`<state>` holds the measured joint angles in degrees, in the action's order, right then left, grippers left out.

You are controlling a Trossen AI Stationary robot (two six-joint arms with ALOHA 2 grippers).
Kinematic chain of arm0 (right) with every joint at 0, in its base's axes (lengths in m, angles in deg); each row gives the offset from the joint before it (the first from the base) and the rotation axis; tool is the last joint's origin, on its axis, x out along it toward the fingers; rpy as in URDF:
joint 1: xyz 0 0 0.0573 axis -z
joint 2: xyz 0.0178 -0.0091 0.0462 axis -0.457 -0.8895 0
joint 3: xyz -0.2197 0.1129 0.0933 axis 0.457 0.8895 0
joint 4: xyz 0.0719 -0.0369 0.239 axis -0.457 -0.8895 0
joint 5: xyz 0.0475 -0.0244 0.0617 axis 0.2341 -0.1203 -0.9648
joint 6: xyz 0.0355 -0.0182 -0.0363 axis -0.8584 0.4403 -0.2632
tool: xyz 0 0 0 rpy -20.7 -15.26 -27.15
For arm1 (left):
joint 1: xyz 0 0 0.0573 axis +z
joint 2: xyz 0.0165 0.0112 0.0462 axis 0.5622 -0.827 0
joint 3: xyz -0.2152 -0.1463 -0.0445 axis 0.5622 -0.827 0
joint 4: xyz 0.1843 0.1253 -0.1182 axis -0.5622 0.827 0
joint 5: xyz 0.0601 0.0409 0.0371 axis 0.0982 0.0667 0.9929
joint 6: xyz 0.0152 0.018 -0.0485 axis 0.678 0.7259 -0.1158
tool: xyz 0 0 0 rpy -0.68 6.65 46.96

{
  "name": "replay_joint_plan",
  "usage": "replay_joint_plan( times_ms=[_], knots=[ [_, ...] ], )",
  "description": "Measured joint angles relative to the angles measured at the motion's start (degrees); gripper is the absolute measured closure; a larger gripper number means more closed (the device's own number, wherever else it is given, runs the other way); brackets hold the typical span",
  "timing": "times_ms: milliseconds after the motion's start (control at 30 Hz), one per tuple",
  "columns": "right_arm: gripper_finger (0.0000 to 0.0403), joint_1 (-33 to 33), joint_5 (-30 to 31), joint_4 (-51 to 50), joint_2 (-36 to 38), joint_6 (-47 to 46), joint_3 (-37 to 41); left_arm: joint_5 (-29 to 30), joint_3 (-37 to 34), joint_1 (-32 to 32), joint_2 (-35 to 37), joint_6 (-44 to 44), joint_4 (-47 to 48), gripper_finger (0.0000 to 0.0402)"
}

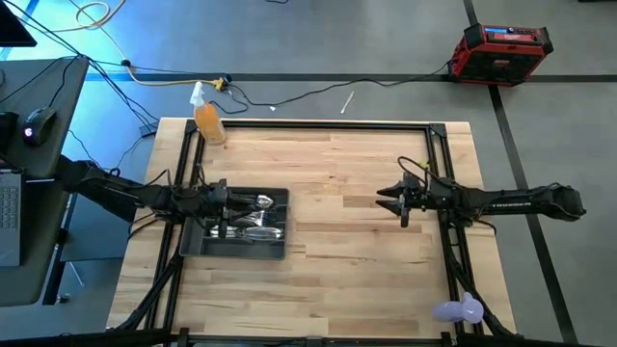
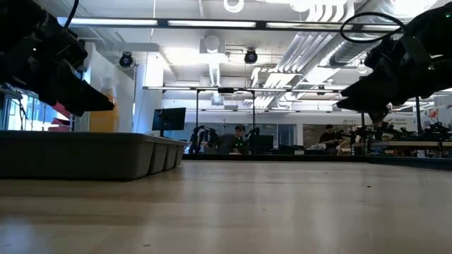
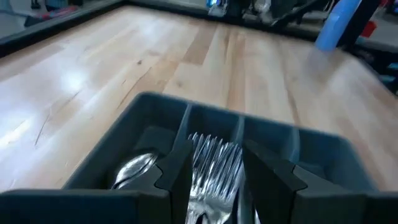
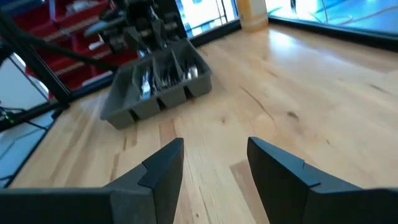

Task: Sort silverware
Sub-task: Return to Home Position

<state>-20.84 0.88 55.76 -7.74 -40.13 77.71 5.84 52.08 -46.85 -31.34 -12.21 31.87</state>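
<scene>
The shiny metal silverware (image 1: pixel 255 222) lies bunched in the slots of the dark grey plastic tray (image 1: pixel 236 253), near the left edge of the pale, smooth wooden table (image 1: pixel 337 164). The left gripper (image 1: pixel 228 200) hovers above it, fingers parted and empty. The right gripper (image 1: pixel 381 199), fingers also spread on nothing, hangs toward the right edge, with bare planks between the two.

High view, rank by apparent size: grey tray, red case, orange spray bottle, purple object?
1. Grey tray, partly under the left gripper.
2. Red case, farther off on the floor.
3. Orange spray bottle.
4. Purple object.
</scene>
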Motion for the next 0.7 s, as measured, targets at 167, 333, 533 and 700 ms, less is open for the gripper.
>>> replay_joint_plan(
  times_ms=[167,333,533,700],
  knots=[
    [0.0236,0.0,0.0,-3.6,2.5,0.0,0.0,-0.3,0.0,1.2,6.8,0.0,0.1,0.0283],
    [0.0236,0.0,0.0,-7.6,7.8,0.0,0.0,-0.4,0.0,5.4,13.1,0.0,0.1,0.0283],
    [0.0236,0.0,0.0,-12.2,17.2,0.0,0.0,-0.4,0.0,10.1,20.2,0.0,0.1,0.0283],
    [0.0236,0.0,0.0,-12.2,25.1,0.0,0.0,0.1,0.0,12.5,21.5,0.1,-2.0,0.0283]
  ],
)
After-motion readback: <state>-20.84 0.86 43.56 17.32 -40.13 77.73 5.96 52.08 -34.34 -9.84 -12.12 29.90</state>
